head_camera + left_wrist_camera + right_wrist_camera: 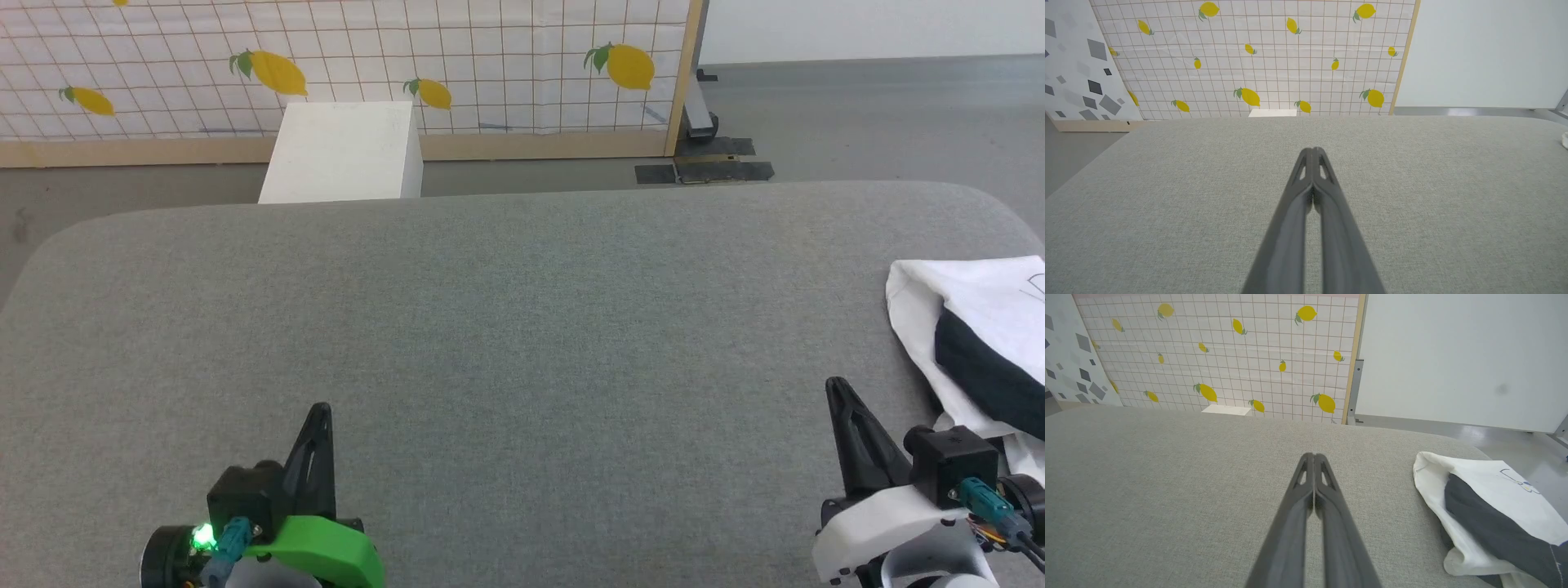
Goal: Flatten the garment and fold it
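I get bright, even light; a green lamp (201,536) flares at 7 o'clock; wrist views bend at edges.

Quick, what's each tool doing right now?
Left tool: closed, holding nothing.
Right tool: closed, holding nothing; the shirt lies to its right.

Matt woven cloth is covering the counter (522,327); the garment (1494,482) is looking soft, the fingers (1286,237) matt plastic.
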You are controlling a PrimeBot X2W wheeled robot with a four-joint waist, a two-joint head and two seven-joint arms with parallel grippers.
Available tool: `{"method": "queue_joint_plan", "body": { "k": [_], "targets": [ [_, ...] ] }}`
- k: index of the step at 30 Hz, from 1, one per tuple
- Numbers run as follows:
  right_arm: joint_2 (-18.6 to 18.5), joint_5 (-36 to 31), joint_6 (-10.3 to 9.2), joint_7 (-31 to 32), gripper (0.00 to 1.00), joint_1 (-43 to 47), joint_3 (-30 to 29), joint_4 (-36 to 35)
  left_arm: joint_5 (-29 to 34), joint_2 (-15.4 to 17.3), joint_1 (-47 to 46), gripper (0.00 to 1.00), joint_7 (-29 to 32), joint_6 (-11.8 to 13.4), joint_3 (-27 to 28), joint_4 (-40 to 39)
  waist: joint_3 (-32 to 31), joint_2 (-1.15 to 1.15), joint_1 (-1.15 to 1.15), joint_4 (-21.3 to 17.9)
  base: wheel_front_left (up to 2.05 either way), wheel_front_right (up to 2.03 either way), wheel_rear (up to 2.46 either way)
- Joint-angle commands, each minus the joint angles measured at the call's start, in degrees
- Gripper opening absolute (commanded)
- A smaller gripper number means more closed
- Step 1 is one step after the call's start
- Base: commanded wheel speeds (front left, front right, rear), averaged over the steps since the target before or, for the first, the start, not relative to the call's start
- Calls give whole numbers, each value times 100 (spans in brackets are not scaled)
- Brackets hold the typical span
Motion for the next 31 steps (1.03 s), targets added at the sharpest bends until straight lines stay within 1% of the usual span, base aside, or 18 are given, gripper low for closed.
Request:
{"method": "queue_joint_plan", "body": {
  "k": [1, 31],
  "targets": [
    [8, -37, -6, 21, 0, -109, 23, 16, 61, -16, -127, 0, 40, -26, 41, 25, -1, 0, 0, -2, 0, 0, 0],
    [11, -76, -9, 106, 0, -269, 184, 71, 382, -80, -375, 0, 394, -88, 248, 114, -10, 0, 0, -39, 0, 0, 0]
  ]
}}
